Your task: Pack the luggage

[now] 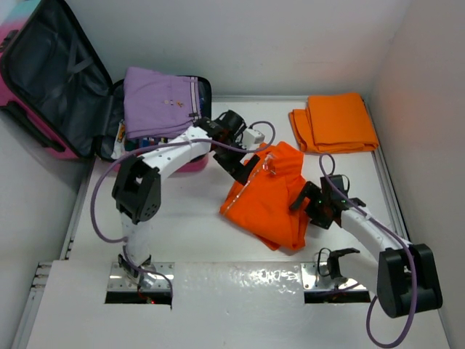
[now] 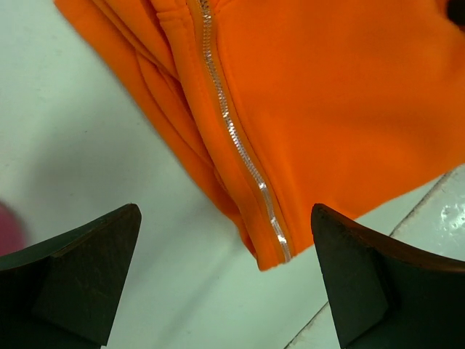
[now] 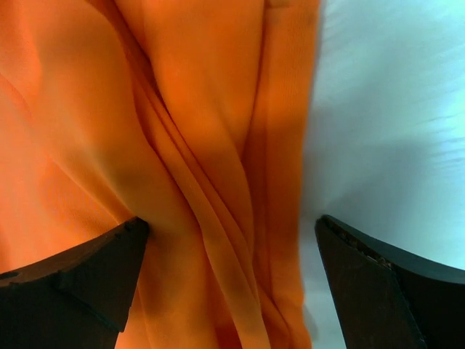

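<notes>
The luggage [image 1: 45, 76] lies open at the back left, its dark-lined lid leaning on the wall. A folded purple garment [image 1: 156, 102] rests in its base. An orange zip jacket [image 1: 270, 198] lies crumpled mid-table. My left gripper [image 1: 243, 167] hovers open over the jacket's back-left corner. In the left wrist view the zipper end [image 2: 280, 243] sits between the spread fingers [image 2: 87, 269], untouched. My right gripper [image 1: 301, 198] is open at the jacket's right edge. In the right wrist view the cloth folds [image 3: 218, 182] lie between the fingers, the left finger [image 3: 94, 273] against the fabric.
A second orange garment [image 1: 336, 120], neatly folded, lies at the back right near the wall. White walls close in the table on the left, back and right. A small white box [image 1: 251, 136] sits by the left wrist.
</notes>
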Available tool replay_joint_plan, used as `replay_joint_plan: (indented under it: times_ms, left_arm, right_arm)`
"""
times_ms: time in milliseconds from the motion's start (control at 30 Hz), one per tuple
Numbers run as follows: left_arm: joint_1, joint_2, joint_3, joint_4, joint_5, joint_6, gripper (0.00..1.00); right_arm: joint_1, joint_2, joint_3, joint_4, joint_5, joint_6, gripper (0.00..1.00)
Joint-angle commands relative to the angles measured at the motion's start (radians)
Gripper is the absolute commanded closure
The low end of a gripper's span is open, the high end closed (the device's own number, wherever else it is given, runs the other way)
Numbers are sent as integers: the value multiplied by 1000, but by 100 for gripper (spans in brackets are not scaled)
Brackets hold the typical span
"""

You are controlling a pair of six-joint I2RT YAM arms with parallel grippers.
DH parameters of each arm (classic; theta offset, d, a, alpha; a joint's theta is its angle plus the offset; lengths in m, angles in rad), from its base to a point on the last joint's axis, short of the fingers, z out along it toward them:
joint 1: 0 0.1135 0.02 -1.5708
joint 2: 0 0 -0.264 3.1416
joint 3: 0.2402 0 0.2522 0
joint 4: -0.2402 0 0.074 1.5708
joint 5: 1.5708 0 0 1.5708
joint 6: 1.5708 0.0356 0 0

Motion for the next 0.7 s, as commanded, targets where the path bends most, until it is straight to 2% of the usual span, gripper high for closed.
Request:
replay_joint_plan:
  times_ms: [0, 167, 333, 467, 567, 600, 667]
  left_arm:
    - [-5, 45, -20, 53, 19, -36, 0]
    - [-2, 130, -63, 94, 72, -68, 0]
    - [15, 199, -92, 145, 100, -90, 0]
    - [58, 234, -93, 151, 108, -99, 4]
    - [89, 222, -115, 165, 170, -90, 13]
    - [86, 222, -119, 168, 189, -90, 21]
    - [69, 228, -121, 179, 274, -90, 30]
  right_arm:
    - [-1, 25, -72, 198, -82, 40, 1]
    - [-1, 53, -178, 277, -86, 58, 4]
    - [1, 107, -267, 444, -126, 66, 14]
    - [1, 127, -302, 502, -125, 55, 15]
    - [1, 134, -305, 539, -149, 37, 16]
    - [2, 151, -305, 580, -162, 35, 17]
    - [17, 183, -296, 616, -192, 43, 21]
